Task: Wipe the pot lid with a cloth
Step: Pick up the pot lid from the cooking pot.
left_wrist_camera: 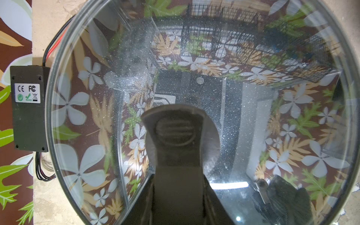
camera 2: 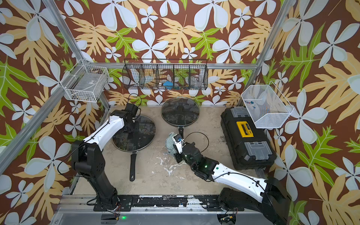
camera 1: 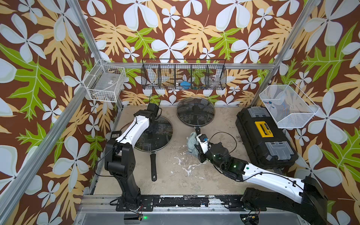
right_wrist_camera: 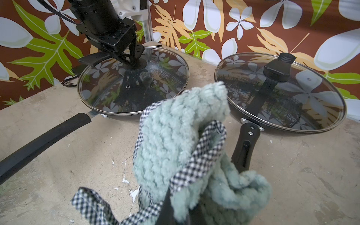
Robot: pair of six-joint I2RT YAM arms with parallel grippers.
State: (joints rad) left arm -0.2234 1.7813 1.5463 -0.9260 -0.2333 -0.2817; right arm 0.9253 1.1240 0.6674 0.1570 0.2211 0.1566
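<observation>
Teal fluffy cloth (right_wrist_camera: 175, 140) w/ black-white check trim is bunched in the right gripper (camera 1: 197, 140), whose jaws are clamped tight on it (fingertips buried in the pile). Its long axis runs along the fingers, trim end hanging low; touching the table (camera 1: 175, 181) or not, can't tell. Just past the fingertips, the far pan (camera 1: 197, 130) points its handle back at that gripper, second lid (camera 1: 195, 114) on top. Well apart to its left, the left gripper (right_wrist_camera: 131, 58) is closed on the strap handle (left_wrist_camera: 175, 132) of the pot lid (left_wrist_camera: 272, 120). The lid lies flat on the near pan (camera 1: 153, 165). To the cloth hand's right is a shut toolbox (camera 1: 266, 136). Beyond, the black mesh basket (camera 1: 184, 64) holds a blue obj. (camera 1: 185, 84) in its middle compartment and a clear obj. (camera 2: 195, 79) in the right-end one.
</observation>
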